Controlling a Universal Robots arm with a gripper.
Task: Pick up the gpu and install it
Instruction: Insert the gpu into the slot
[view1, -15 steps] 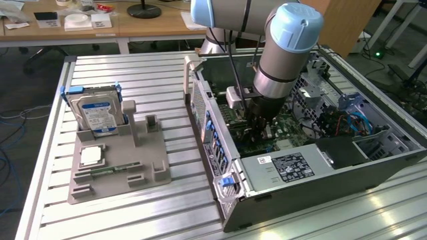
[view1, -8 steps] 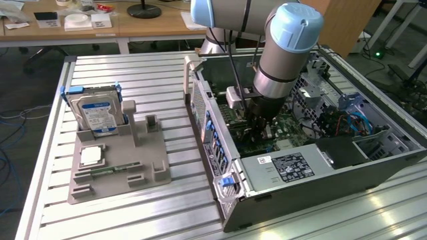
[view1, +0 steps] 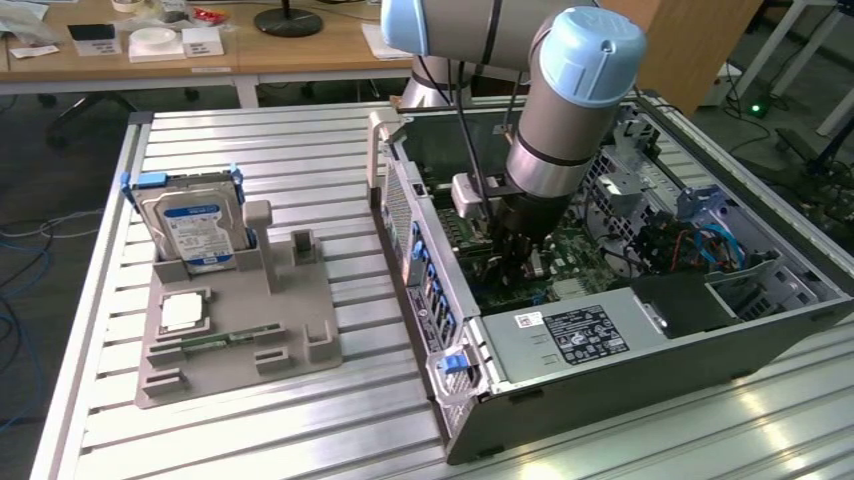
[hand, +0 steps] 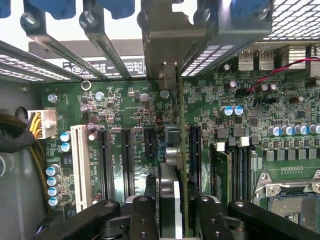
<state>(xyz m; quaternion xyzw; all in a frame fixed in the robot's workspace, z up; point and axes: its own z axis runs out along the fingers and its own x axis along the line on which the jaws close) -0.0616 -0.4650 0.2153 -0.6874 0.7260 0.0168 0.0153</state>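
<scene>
**GPU standing edge-on over the motherboard, between the gripper's fingers**

Look into the open grey metal computer case (view1: 607, 330) lying on the ribbed aluminium table (view1: 267, 150): your arm's black gripper (view1: 514, 262) is reaching down inside it, just above the green motherboard (hand: 125, 115). In the wrist view, you see the gpu (hand: 176, 150), a thin dark circuit card seen edge-on with a silver end bracket at its far end, standing upright among the black expansion slots (hand: 106, 160). The card's near end sits between the black fingers (hand: 145, 212). The fingers flank the card closely, but you cannot tell from here whether or not they are pinching it, so treat the grip as undecided.

Whether the card's lower edge is fully seated in a slot is hidden.

Off to the exterior view's left, well apart from the case, the grey plastic parts holder (view1: 254, 320) carries the silver hard drive with a blue label (view1: 194, 228), standing upright
</scene>
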